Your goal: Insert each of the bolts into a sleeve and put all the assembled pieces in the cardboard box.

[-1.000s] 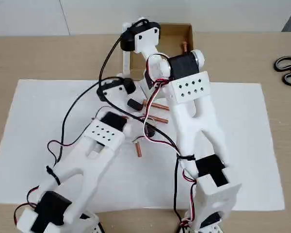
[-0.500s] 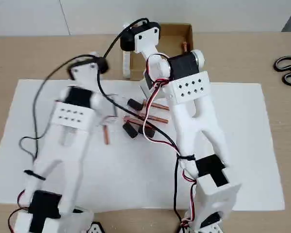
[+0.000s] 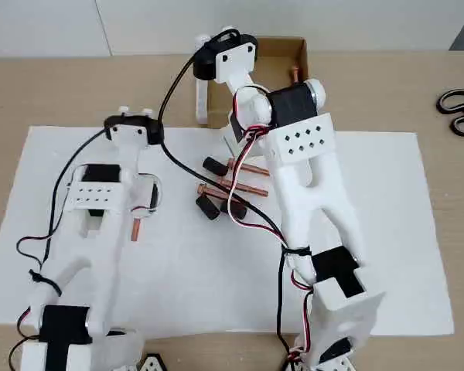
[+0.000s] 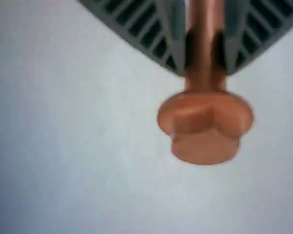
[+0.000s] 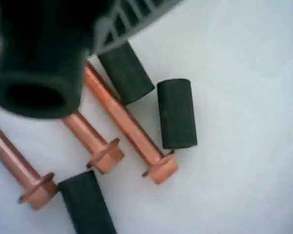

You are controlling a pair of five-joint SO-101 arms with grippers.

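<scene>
Copper is the colour of the bolt that my left gripper is clamped on. It has a smooth round shank, a wide flange and a hexagonal head, all with a dull metal sheen. My grey ribbed fingers pinch the shank from both sides, and the head sticks out past their tips. In the high view the bolt's long axis runs roughly near-to-far across the worktop. I hold it over the white paper sheet, to the left of the pile of parts.

My right gripper is closed on a sleeve, a matte black tube with thick walls. Its open bore faces my wrist camera, but its axis is steeply tilted to the line of sight.

Below it on the paper lie three loose bolts of the same copper, their shanks roughly parallel and their flanged heads all at the same end. Three loose sleeves, short black cylinders, lie among them, and one rests just beside a shank.

The brown cardboard box sits on the worktop beyond the paper's far edge.
</scene>
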